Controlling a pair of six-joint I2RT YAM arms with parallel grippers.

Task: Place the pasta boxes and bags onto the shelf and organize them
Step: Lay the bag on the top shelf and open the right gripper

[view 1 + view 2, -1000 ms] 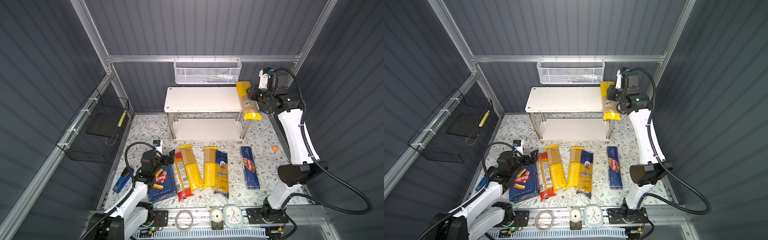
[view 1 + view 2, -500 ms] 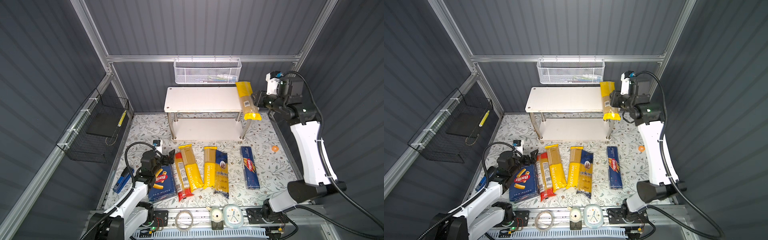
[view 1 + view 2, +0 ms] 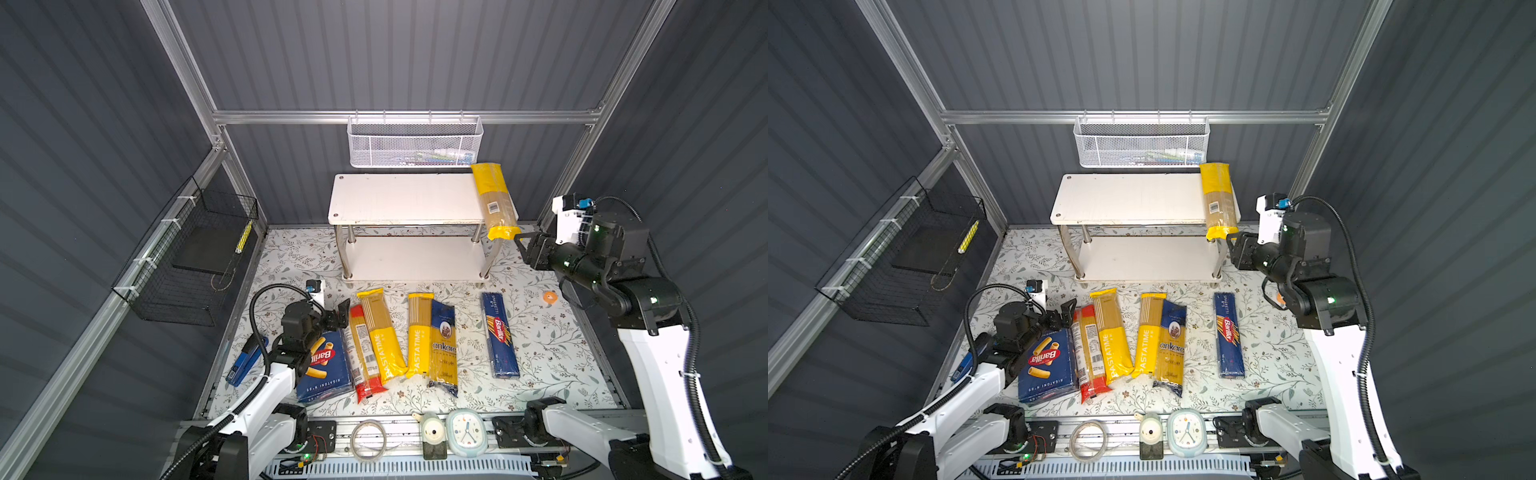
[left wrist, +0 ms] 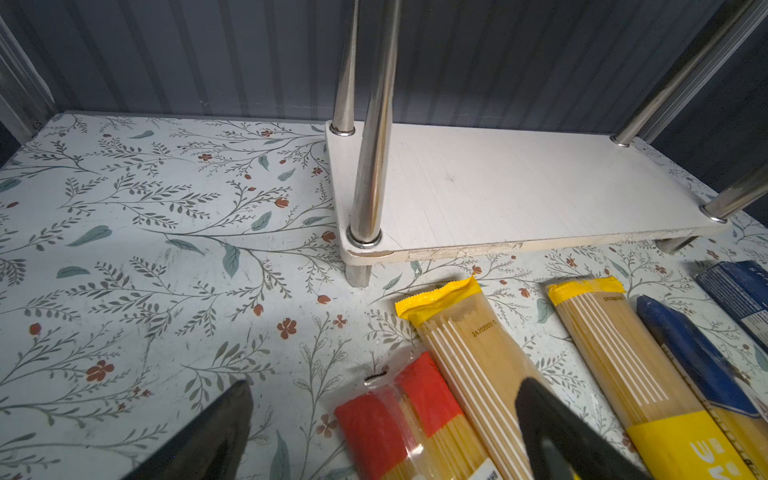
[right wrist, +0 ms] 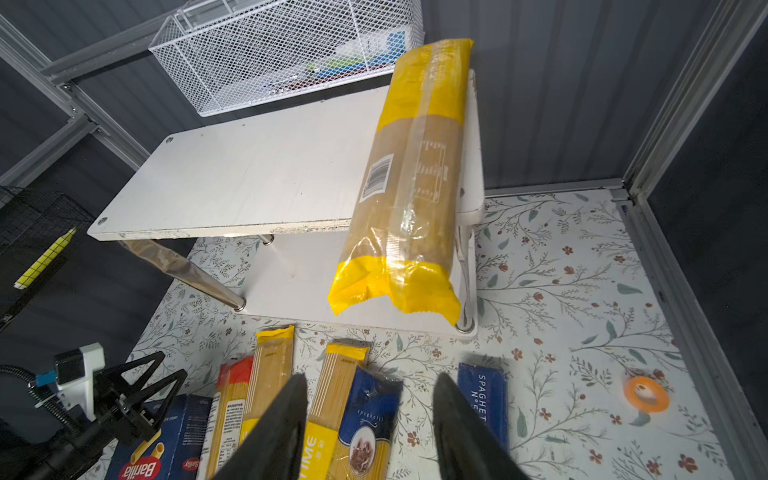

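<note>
The white two-tier shelf [image 3: 399,199] stands at the back. A yellow-ended bag with a barcode label [image 3: 494,199] [image 5: 411,178] lies across the right end of its top board, overhanging the front edge. My right gripper [image 3: 524,249] [image 5: 368,386] hangs open and empty, just right of and below that overhanging end. On the floor, left to right, lie the rigatoni box [image 3: 326,370], a red-ended bag [image 3: 363,353], two PASTATIME bags [image 3: 382,332] [image 3: 419,332], the ankara bag [image 3: 444,345] and the spaghetti box [image 3: 500,332]. My left gripper [image 3: 336,313] [image 4: 382,395] is open over the red-ended bag's far end.
A white mesh basket [image 3: 415,143] hangs on the back wall above the shelf. A black wire basket [image 3: 187,257] is on the left wall. An orange tape roll [image 3: 549,297] lies at the right. A blue tool [image 3: 245,361] lies left of the rigatoni box. A clock [image 3: 465,432] sits on the front rail.
My right gripper has drawn back from the yellow-ended bag, moving right and down, with its jaws wider apart. The bag stays on the top board. The left arm has not moved.
</note>
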